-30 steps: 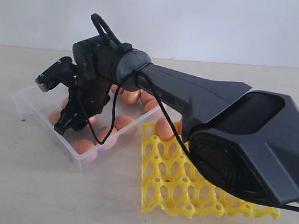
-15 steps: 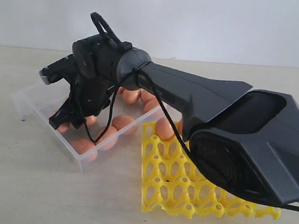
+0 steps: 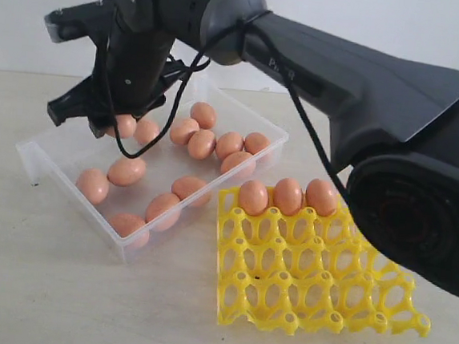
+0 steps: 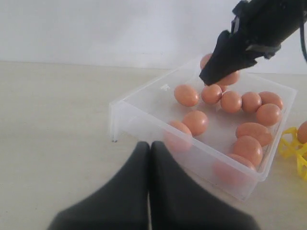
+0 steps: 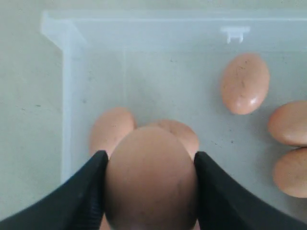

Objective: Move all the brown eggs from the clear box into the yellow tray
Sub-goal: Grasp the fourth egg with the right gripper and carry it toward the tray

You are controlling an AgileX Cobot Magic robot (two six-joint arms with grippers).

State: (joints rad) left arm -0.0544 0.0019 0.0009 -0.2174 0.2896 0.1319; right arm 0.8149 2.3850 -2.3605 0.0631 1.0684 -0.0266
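My right gripper [image 5: 149, 159] is shut on one of the brown eggs [image 5: 151, 177], its black fingers on both sides of the shell. It hangs above the far left part of the clear box [image 3: 66, 196], where the exterior view shows the right gripper [image 3: 98, 116] lifted off the floor. Several brown eggs [image 3: 202, 144] lie loose in the box. Three eggs [image 3: 288, 196] sit along the far row of the yellow tray [image 3: 308, 285], right of the box. My left gripper [image 4: 150, 146] is shut and empty, held up above the tabletop.
The right arm's dark link [image 3: 359, 71] stretches across above the box's far side and the tray's far right. Box and tray rest on a pale tabletop [image 3: 59, 286], with a white wall behind.
My right gripper closed on an egg inside the box and rose with it. The arm lifted, uncovering the box's far eggs and the three eggs on the tray.
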